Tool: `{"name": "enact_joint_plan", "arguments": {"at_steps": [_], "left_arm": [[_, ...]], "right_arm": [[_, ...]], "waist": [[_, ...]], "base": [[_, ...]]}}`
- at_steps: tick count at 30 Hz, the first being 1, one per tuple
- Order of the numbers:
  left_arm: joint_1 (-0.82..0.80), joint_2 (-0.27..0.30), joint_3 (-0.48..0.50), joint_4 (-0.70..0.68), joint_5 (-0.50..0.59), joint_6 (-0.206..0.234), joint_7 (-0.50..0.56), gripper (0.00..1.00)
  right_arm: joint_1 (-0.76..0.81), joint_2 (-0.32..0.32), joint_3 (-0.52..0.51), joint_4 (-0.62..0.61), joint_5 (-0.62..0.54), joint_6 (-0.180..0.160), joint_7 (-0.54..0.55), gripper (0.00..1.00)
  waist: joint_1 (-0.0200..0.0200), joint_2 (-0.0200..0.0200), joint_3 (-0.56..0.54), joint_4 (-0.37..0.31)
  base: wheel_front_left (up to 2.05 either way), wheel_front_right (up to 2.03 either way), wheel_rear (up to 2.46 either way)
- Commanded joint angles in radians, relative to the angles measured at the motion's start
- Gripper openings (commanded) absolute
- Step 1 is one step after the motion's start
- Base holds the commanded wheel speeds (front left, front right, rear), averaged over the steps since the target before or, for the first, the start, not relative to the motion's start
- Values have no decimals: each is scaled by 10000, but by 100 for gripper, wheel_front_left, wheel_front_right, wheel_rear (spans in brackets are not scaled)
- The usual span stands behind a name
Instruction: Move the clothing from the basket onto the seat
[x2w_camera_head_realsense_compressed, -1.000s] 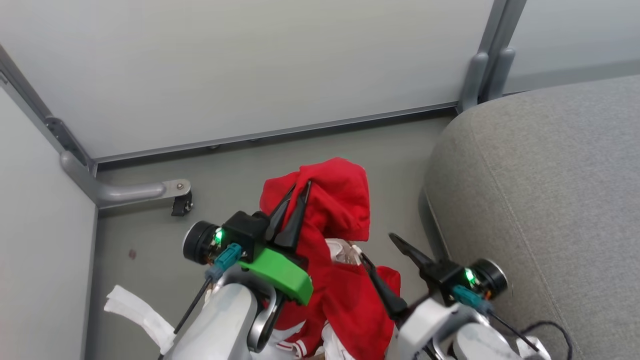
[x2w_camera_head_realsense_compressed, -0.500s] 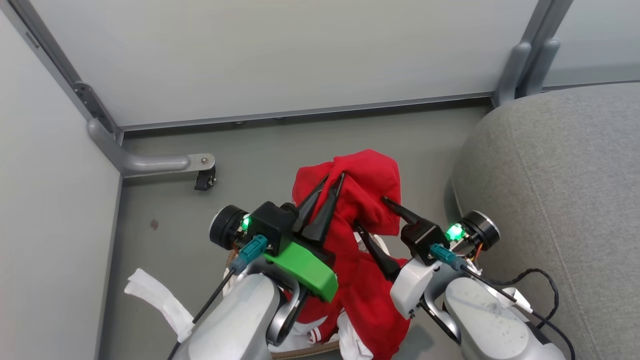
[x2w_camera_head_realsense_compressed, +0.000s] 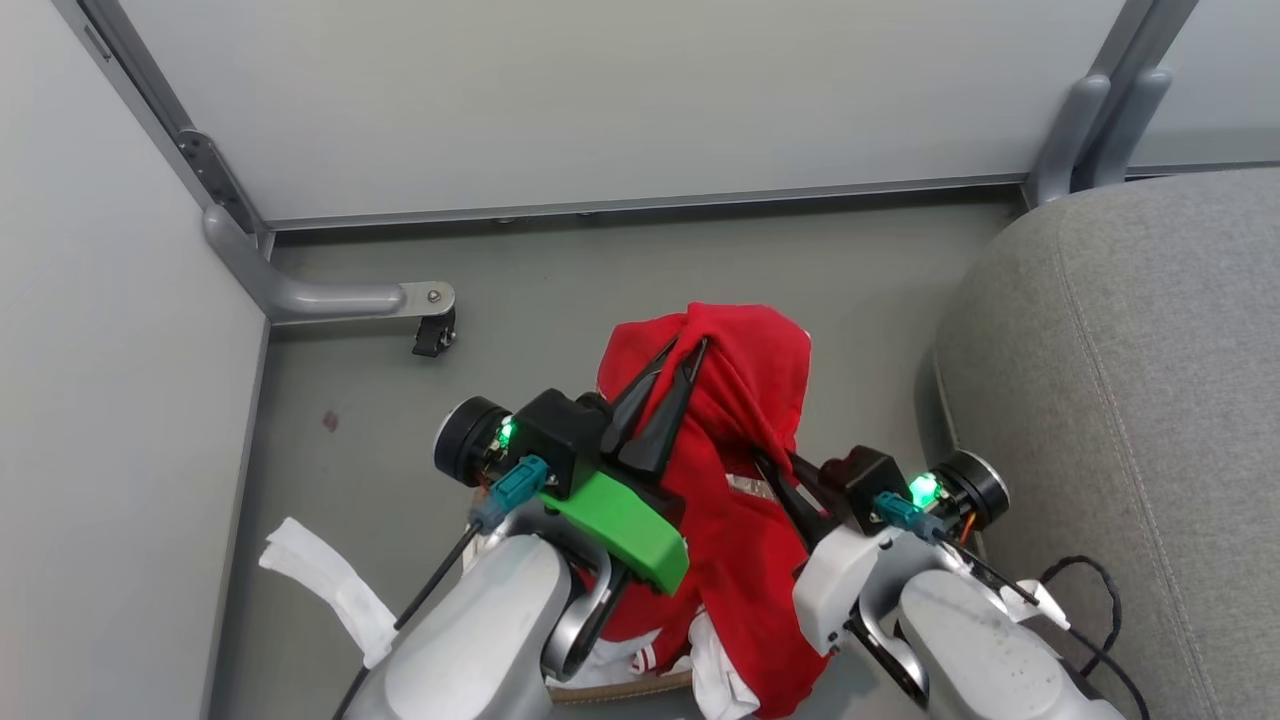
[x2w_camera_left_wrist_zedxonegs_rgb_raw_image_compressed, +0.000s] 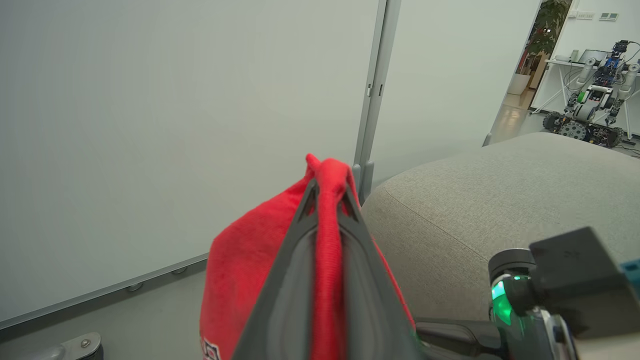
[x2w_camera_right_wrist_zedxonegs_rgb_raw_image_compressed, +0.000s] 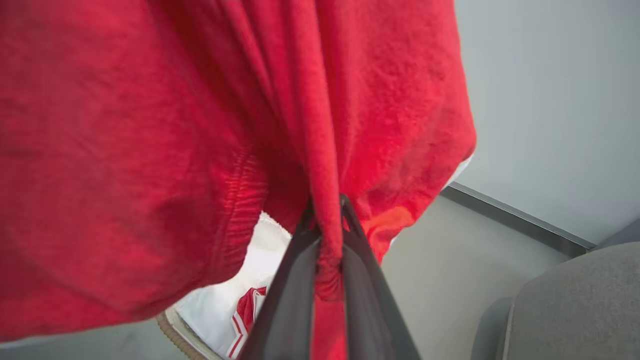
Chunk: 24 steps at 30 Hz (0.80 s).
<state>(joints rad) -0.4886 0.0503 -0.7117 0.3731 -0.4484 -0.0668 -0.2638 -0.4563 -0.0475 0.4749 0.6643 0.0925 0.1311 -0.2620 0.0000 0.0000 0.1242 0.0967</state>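
The red clothing (x2w_camera_head_realsense_compressed: 750, 385) is soft fuzzy cloth, the grey seat (x2w_camera_head_realsense_compressed: 1150, 400) is rough woven cloth, and the floor (x2w_camera_head_realsense_compressed: 560, 265) looks smooth.

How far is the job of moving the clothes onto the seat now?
Done: one red garment hangs raised above the basket. In hand: left gripper and right gripper both pinch it. Left: lay it on the seat, then fetch the striped garment in the basket.

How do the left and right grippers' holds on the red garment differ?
The left gripper pinches the top fold of the red garment, which drapes from it; the right gripper pinches a bunched fold lower down. The left wrist carries a green part; the right wrist is white and black. Both are shut on the fabric.
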Motion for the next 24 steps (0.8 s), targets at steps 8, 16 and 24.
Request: {"name": "enact_joint_plan", "arguments": {"at_steps": [8,16,24], "left_arm": [[79,19,471,120,-51,101,-40,0],[353,32,751,269,32,96,-58,0],[643,29,1295,657,529,-25,-9,100]], "right_arm": [[962,-87,-203,245,412,-10,-15,0],[1350,-93,-805,-660,674,-13,-16,0],[2026,-61,-1624,-3499,1076,-10,-27,0]], "waist": [[0,0,-119,-229],[0,0,-184,-475],[0,0,-112,-1031]], "base": [[0,0,0],[0,0,0],[0,0,0]]}}
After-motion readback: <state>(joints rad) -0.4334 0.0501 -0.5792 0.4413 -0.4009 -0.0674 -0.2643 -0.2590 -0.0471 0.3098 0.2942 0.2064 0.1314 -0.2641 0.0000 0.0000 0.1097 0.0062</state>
